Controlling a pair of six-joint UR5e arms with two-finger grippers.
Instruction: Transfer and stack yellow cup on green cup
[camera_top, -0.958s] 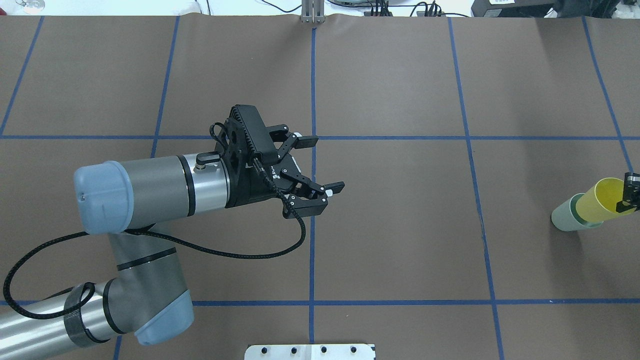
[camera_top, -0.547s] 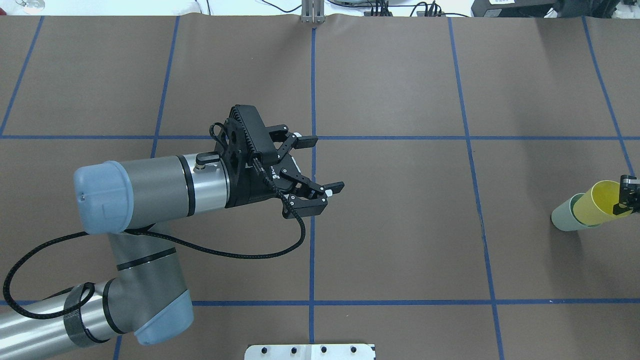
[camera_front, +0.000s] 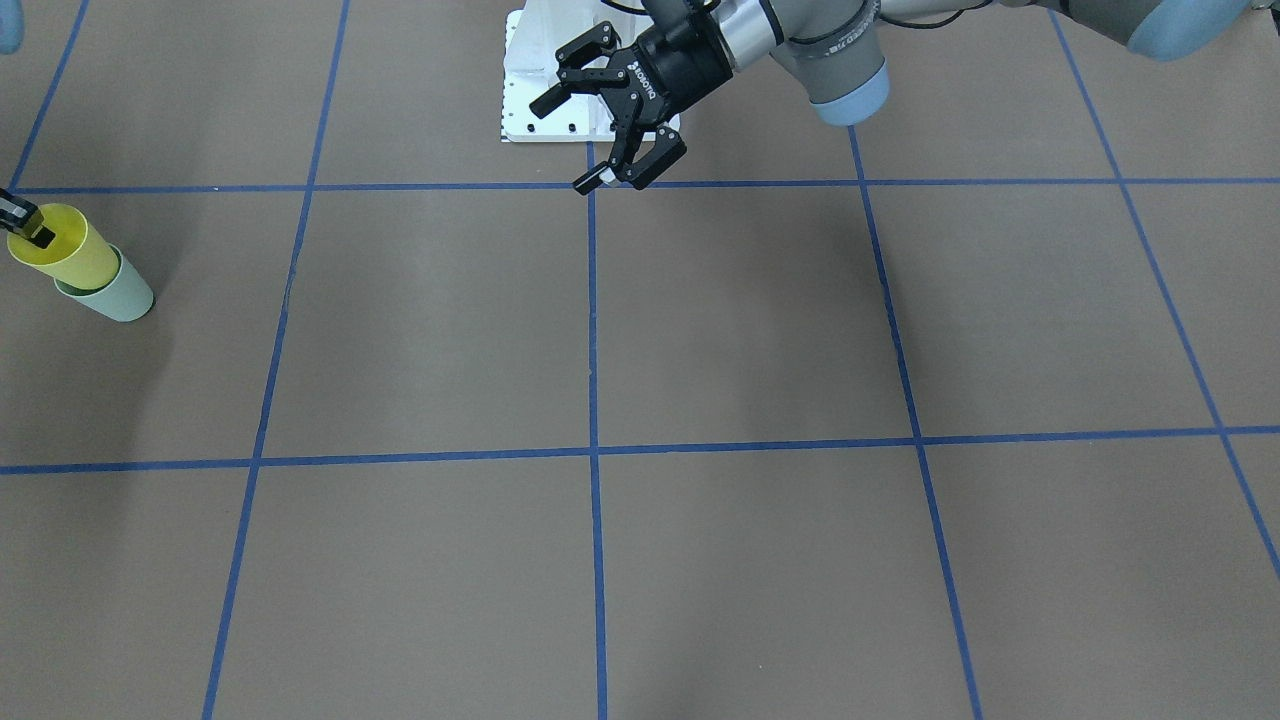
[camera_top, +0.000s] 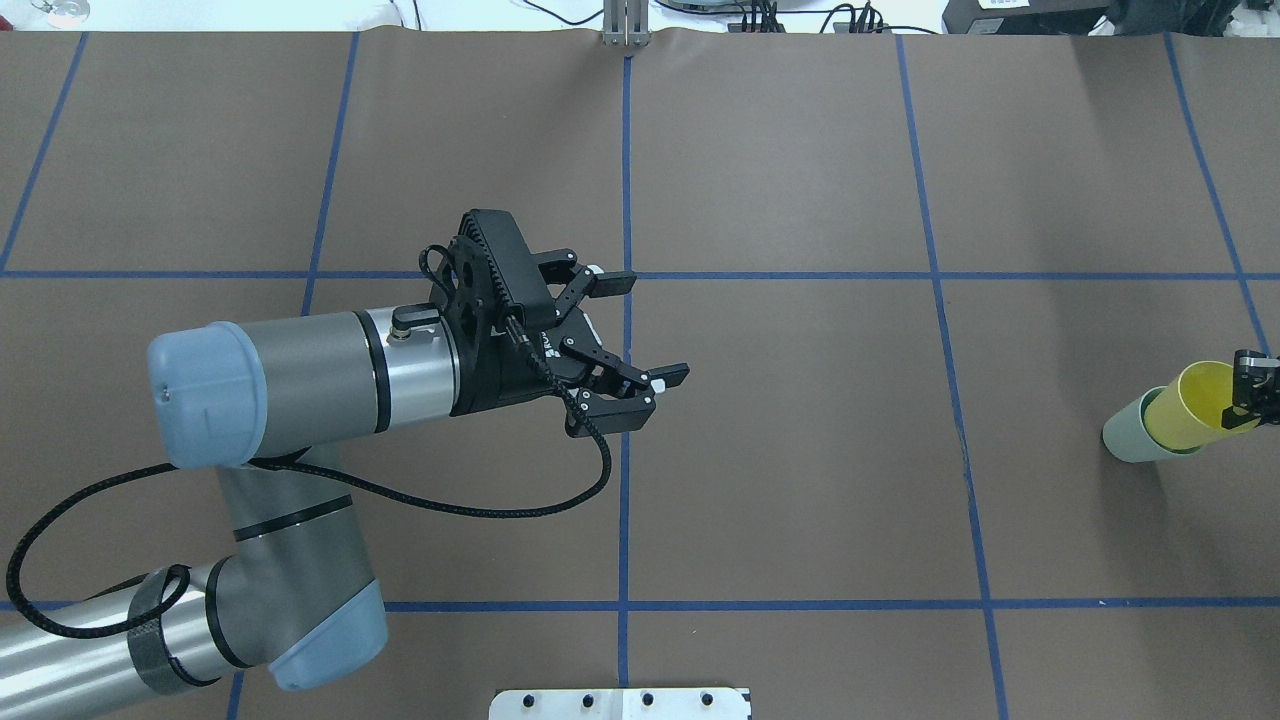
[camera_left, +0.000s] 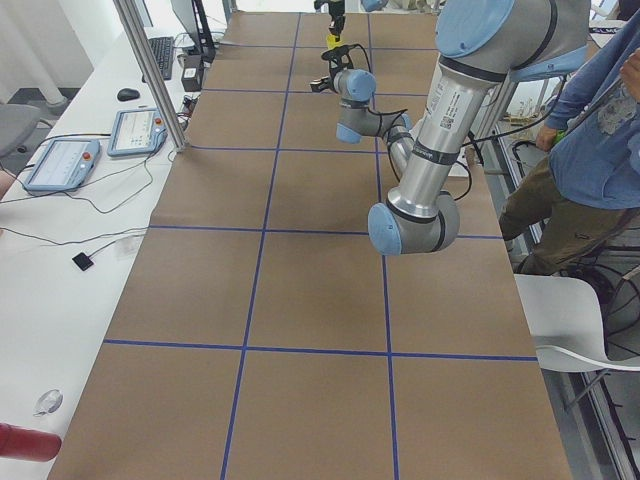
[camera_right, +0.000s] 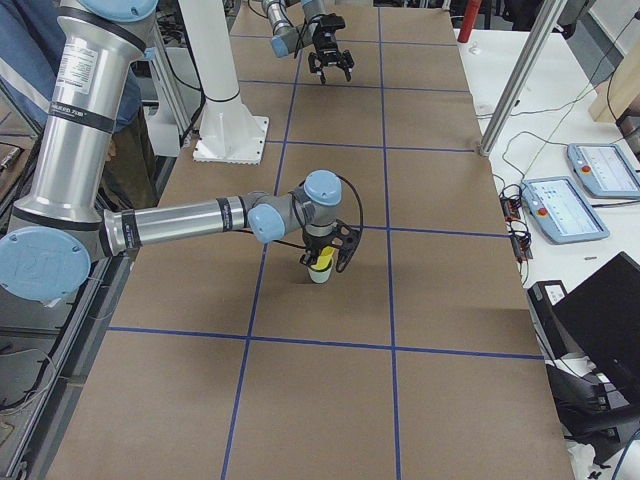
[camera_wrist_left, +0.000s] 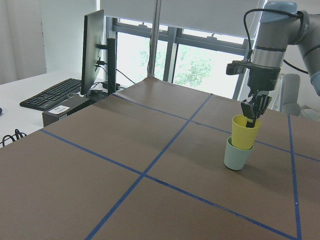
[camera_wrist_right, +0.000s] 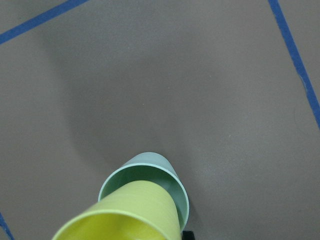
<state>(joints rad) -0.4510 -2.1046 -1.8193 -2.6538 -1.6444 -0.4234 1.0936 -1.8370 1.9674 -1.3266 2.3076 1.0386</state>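
Observation:
The yellow cup (camera_top: 1190, 408) sits partway inside the pale green cup (camera_top: 1125, 437), which stands on the brown table at the far right. My right gripper (camera_top: 1250, 395) is shut on the yellow cup's rim, one finger inside it; the left wrist view shows this pinch (camera_wrist_left: 254, 111) above both cups (camera_wrist_left: 245, 132). The right wrist view looks down on the yellow cup (camera_wrist_right: 135, 210) nested in the green cup (camera_wrist_right: 150, 167). My left gripper (camera_top: 648, 330) is open and empty over the table's middle, far from the cups.
Blue tape lines divide the brown table (camera_top: 800, 450) into squares. The white robot base plate (camera_top: 620, 703) lies at the near edge. A monitor and keyboard (camera_wrist_left: 55, 95) stand beyond the table's end. An operator (camera_left: 600, 130) stands beside the table.
The right gripper has lowered the yellow cup further into the green cup. The left arm has not moved.

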